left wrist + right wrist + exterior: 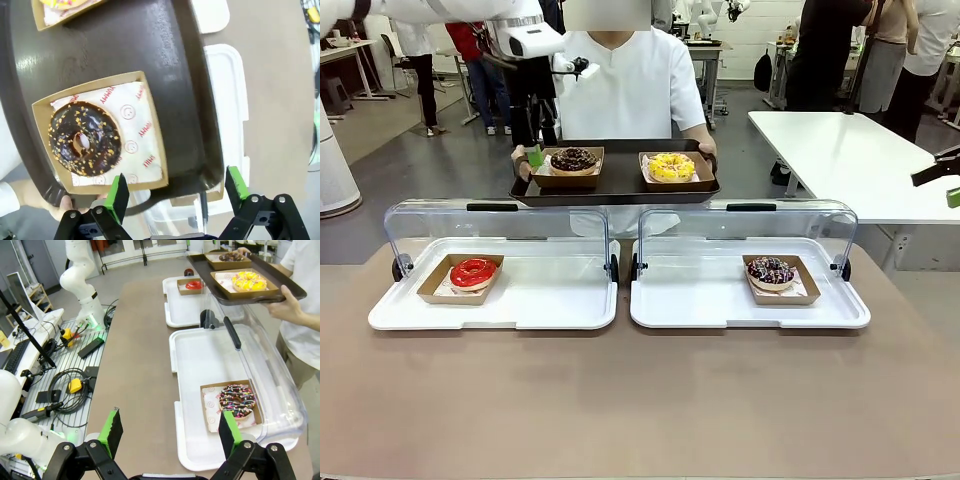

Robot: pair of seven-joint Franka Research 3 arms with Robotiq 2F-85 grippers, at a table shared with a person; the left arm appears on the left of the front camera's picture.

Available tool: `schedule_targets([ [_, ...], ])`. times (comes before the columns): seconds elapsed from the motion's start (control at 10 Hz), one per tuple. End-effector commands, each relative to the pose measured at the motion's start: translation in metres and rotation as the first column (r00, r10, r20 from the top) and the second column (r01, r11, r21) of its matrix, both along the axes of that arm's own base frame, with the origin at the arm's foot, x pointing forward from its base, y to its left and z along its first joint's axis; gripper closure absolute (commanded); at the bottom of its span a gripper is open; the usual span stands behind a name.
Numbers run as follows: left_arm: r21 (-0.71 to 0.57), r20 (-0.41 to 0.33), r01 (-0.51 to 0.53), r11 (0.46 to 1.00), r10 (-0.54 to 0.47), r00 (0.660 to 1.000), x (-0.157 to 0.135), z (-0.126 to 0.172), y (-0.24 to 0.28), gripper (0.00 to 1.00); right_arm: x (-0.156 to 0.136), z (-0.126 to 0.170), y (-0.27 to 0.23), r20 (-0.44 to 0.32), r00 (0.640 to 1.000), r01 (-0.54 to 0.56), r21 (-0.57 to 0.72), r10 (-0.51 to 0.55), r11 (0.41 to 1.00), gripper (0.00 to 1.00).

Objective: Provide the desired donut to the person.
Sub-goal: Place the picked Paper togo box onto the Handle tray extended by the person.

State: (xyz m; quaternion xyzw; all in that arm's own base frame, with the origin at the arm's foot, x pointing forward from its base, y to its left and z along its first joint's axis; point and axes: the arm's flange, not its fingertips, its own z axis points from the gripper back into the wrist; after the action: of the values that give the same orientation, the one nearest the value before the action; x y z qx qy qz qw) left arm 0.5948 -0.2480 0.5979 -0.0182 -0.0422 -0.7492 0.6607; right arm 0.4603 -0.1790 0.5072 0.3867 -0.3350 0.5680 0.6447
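Note:
The person (620,90) stands at the far side holding a dark tray (620,185). On it are two cardboard boxes, one with a chocolate donut (573,159) and one with a yellow donut (671,166). My left gripper (533,158) hangs open just over the tray's left end. In the left wrist view the nut-flecked chocolate donut (84,139) lies in its box, apart from the left gripper (177,192), with one green pad by the box's edge. My right gripper (170,430) stands open with nothing in it, and it shows at the right edge (948,183) in the front view.
Two white trays with raised clear lids sit on the brown table. The left tray (550,300) holds a red donut (473,272). The right tray (690,300) holds a sprinkled chocolate donut (771,271), also seen as the sprinkled donut (236,401). A white table (840,150) stands at the right.

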Motion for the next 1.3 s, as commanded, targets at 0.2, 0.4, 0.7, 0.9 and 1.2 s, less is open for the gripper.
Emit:
schedule_targets([
  [0.2,-0.065,-0.022,0.088,0.994,-0.089,0.996,-0.111,0.011,0.067,0.00,0.002,-0.001,0.002,0.003,1.000,0.022,0.014,-0.022,1.000,0.00],
  [0.4,-0.104,-0.019,0.092,0.990,-0.095,0.995,-0.142,0.005,0.099,0.00,0.002,-0.001,0.002,0.003,1.000,0.022,0.014,-0.022,1.000,0.00],
  [0.7,-0.136,-0.018,0.033,0.990,-0.036,0.999,-0.162,-0.011,0.133,0.00,0.002,-0.001,0.002,0.003,1.000,0.022,0.014,-0.022,1.000,0.00],
  [0.9,-0.133,-0.015,0.007,0.991,-0.009,1.000,-0.163,-0.016,0.131,0.00,0.002,-0.001,0.002,0.003,1.000,0.022,0.014,-0.022,1.000,0.00],
  [1.2,-0.109,-0.040,0.015,0.994,-0.020,0.999,-0.164,-0.009,0.140,0.00,0.002,-0.001,0.002,0.003,1.000,0.022,0.014,-0.022,1.000,0.00],
])
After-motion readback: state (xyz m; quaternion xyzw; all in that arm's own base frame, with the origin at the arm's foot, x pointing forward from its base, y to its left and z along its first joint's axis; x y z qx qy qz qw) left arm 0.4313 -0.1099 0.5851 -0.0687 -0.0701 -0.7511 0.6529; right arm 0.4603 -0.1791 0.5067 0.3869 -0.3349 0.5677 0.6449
